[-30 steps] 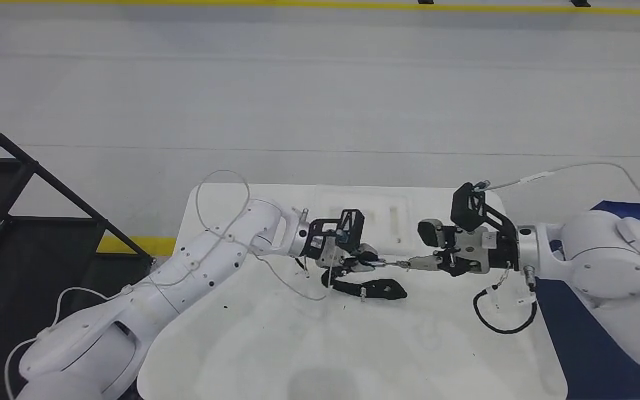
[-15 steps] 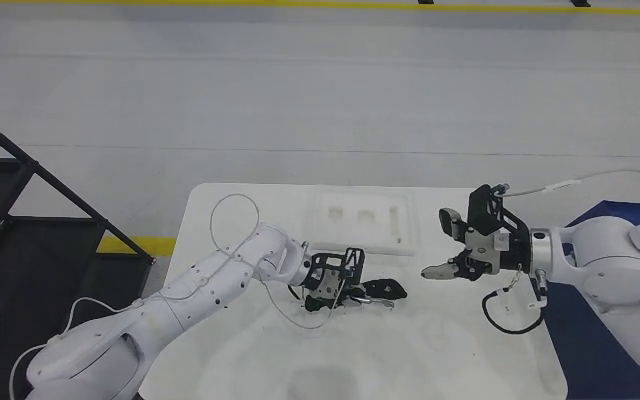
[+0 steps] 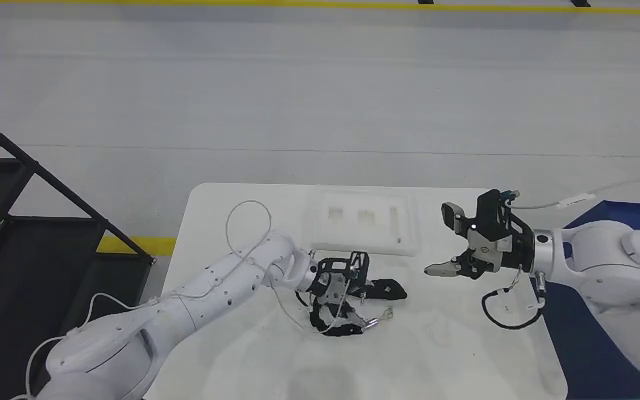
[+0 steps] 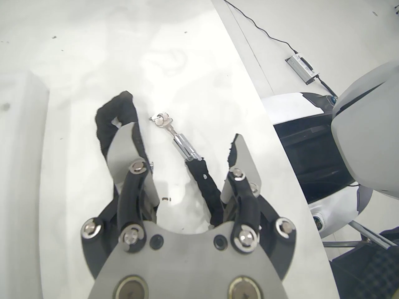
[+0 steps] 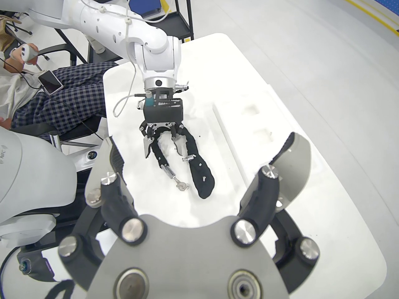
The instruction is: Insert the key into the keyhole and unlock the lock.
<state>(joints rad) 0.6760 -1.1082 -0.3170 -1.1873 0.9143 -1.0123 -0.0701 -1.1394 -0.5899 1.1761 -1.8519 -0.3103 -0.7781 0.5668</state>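
Left jaws are spread, nothing gripped. The black cable lock [image 4: 209, 188] is straddled between them, flat on the worktop [image 4: 93, 48]. The key [image 4: 162, 121] is seated in the metal barrel [image 4: 185, 148]. The pin end [image 5: 188, 158] lies free of the barrel, so insertion and unlocking are judged done. Right jaws are open, empty, well apart.

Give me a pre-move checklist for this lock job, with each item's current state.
1. Key seated in the lock cylinder: ok, its blade enters the cylinder's end.
2. Cable's pin end out of the cylinder: ok, it lies apart from it.
3. Left gripper open: ok.
4. Black cable clear of the left gripper: not ok, it runs between the fingers.
5. Right gripper open and empty: ok.
6. Key fully turned: cannot tell.
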